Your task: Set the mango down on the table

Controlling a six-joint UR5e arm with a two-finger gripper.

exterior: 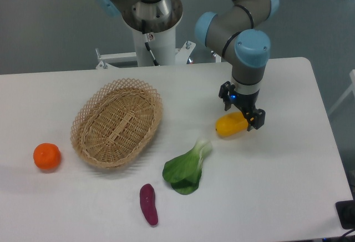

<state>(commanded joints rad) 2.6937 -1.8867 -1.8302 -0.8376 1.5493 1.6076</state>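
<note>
Mango [229, 125] lies on the table [288, 164], right of centre, long axis running left-right and tilted a little. From my one fixed camera I see the gripper [243, 112] directly above and just behind the fruit's right end, pointing down. Its dark fingers [257, 120] overlap that end of the fruit, but they have let go of it and stand spread above it. Most of the yellow body sticks out to the left of the gripper.

Left of the fruit and nearer to me sits a leafy bok choy [187, 167], apart from it. A purple sweet potato [148, 204] lies nearer still. A woven basket [117, 122] sits left of centre, and a tangerine [46, 156] rests near the left edge.
</note>
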